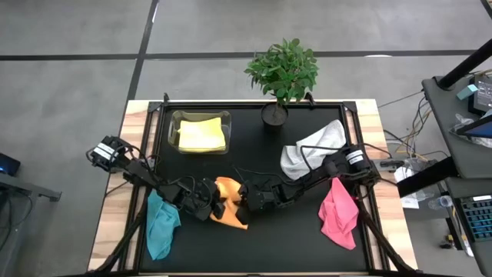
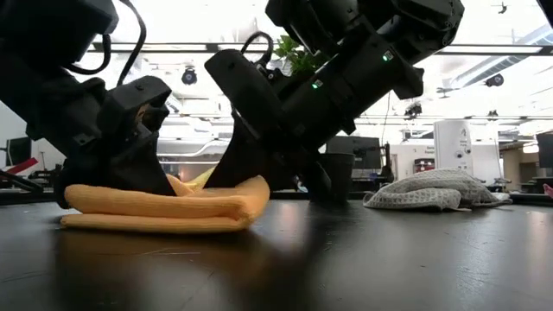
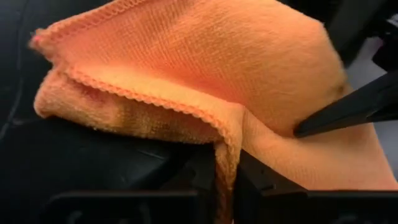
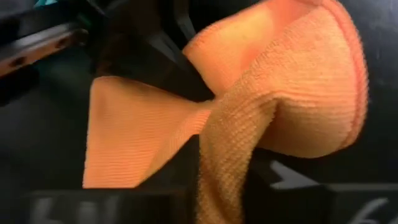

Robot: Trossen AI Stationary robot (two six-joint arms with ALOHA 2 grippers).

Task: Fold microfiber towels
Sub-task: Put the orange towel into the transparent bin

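The orange towel point(image 1: 227, 201) lies bunched and partly doubled over at the table's near middle. Its lower layers point(image 2: 164, 209) rest on the black table top. My left gripper point(image 1: 207, 201) stands at the towel's left side and my right gripper point(image 1: 244, 198) at its right side. Each is shut on the cloth. The teal towel point(image 1: 160, 223) lies near left, the pink towel point(image 1: 338, 214) near right, and the white-grey towel point(image 1: 311, 150) right of centre. The yellow towel point(image 1: 201, 135) lies in a clear box. My left gripper point(image 3: 227, 183) pinches the orange towel's stitched edge point(image 3: 222, 134) between its two fingers, where the cloth bends into a fold. It comes slanting down from the table's left. The cloth rises slightly at the fingers, and the rest lies on the table. My right gripper point(image 4: 224, 183) pinches a gathered bunch of the orange towel point(image 4: 233, 134) between its two fingers, with more than one layer. It comes slanting down from the table's right. The cloth bulges slack beyond the fingers, and the lower part point(image 2: 216, 212) lies on the table.
A potted plant point(image 1: 281, 73) stands at the far edge, right of the clear box point(image 1: 174, 123). The two grippers stand close together over the orange towel. Bare black table top point(image 1: 284, 238) lies between the teal and pink towels at the near edge.
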